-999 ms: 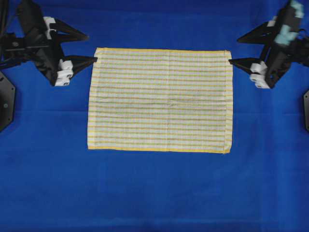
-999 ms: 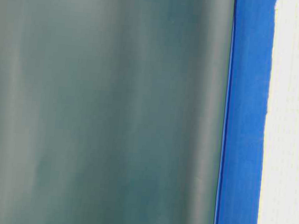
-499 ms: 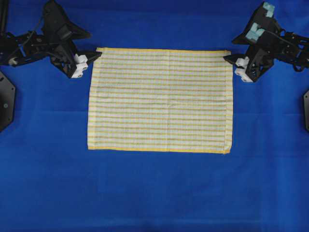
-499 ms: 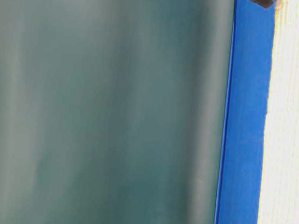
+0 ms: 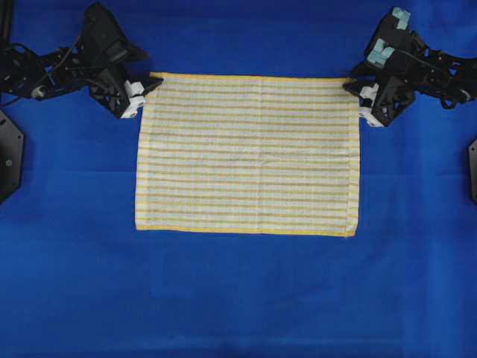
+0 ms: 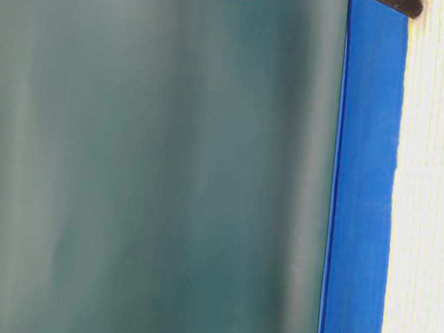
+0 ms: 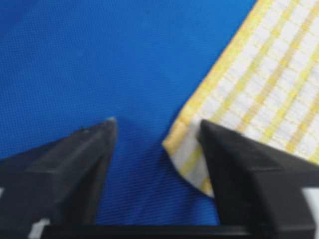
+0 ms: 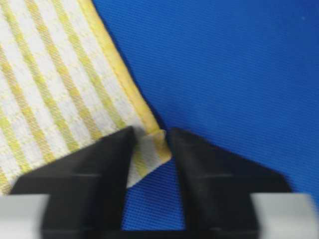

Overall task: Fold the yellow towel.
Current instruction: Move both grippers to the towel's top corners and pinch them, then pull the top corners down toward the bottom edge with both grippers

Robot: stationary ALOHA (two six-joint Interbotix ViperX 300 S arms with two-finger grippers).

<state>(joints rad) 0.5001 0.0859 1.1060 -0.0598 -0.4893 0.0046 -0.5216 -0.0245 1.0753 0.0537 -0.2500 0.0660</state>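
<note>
The yellow towel (image 5: 246,153) lies flat and spread out on the blue cloth, white with yellow stripes and hems. My left gripper (image 5: 149,88) is at its far left corner. In the left wrist view that gripper (image 7: 158,122) is open wide, one finger resting on the towel (image 7: 259,74) and the other on blue cloth, with the corner curled up between them. My right gripper (image 5: 353,93) is at the far right corner. In the right wrist view its jaws (image 8: 151,130) stand narrowly apart around the raised corner of the towel (image 8: 45,89), a gap still visible.
A blue cloth (image 5: 238,298) covers the whole table around the towel. Black arm bases sit at the left edge (image 5: 9,160) and right edge (image 5: 472,168). The table-level view shows a dim grey-green backdrop (image 6: 152,160), a blue strip and the towel's edge (image 6: 436,187).
Both grippers moved inward and down onto the towel's far corners. Both sets of jaws narrowed, the right more than the left. The towel's corners have lifted slightly.
</note>
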